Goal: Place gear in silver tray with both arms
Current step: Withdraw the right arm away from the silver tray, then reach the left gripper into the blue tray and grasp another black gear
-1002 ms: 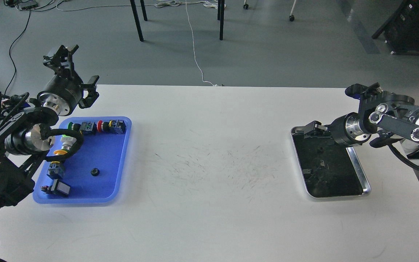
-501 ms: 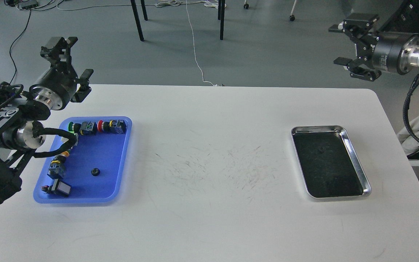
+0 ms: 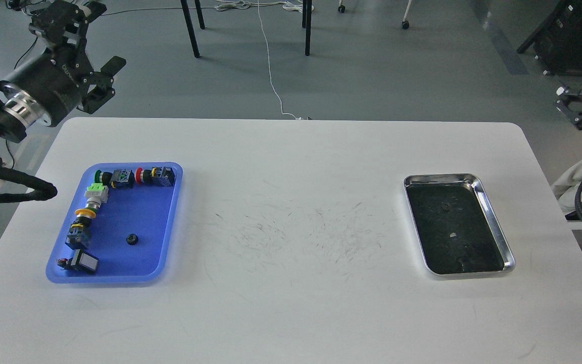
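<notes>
The silver tray (image 3: 497, 227) lies on the right side of the white table. A small dark piece (image 3: 444, 206) rests on its dark base, too small to tell what it is. A small black gear (image 3: 131, 239) lies in the blue tray (image 3: 142, 212) on the left. My left gripper (image 3: 89, 38) is raised beyond the table's far left corner, open and empty. My right gripper (image 3: 570, 106) is at the right edge of the view, beyond the table, partly cut off; its claws stand apart and hold nothing.
The blue tray also holds several push-button switches (image 3: 134, 177) along its far and left sides. A black cable loop (image 3: 23, 194) hangs left of it. Chair legs and cables are on the floor beyond the table.
My right gripper has lifted off the silver tray and pulled back to the right edge of the view. My left arm has risen and drawn back off the blue tray toward the upper left.
</notes>
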Robot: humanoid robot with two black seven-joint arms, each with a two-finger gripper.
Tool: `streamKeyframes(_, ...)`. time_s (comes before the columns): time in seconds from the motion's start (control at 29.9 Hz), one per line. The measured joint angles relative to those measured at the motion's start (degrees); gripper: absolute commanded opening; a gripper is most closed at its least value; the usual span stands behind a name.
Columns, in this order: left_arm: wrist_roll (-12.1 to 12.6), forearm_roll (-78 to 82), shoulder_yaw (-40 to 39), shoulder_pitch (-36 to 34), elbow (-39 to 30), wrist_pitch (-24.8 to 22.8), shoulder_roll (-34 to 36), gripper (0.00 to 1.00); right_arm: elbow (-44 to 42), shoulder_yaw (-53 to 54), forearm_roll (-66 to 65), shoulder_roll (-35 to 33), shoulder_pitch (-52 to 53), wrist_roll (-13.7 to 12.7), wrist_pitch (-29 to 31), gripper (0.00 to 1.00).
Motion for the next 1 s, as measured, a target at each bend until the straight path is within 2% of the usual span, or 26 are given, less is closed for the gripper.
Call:
streamKeyframes(0.2,0.0,5.3,6.6,0.1,-10.6,-1.1,9.7,0.98,8.5,4.7,2.1,0.6,-8.2,0.9,0.0,0.9)
streamKeyframes(0.37,-0.2,21.3,13.3,0.2,-15.9,-2.8,16.1,0.98,9.8,5.3,1.7,1.1,-8.9,1.0,0.0,0.91)
streamKeyframes(0.7,-0.9,65.3,22.3,0.2,-13.8,-3.4,16.2,0.97,9.8,4.8,-3.6,2.7,-8.1,0.8,0.0,0.91)
streamKeyframes(0.8,-2.2,75.2,25.3,0.2,-12.3,-2.8,14.4,0.96,9.9,4.8,-3.7,2.8,-8.0,0.8,0.0,0.91)
streamKeyframes(1.0,-5.2,84.4,29.9,0.3,-7.2,0.8,11.3,0.94,9.9,4.8,-3.7,3.0,-8.1,0.8,0.0,0.92)
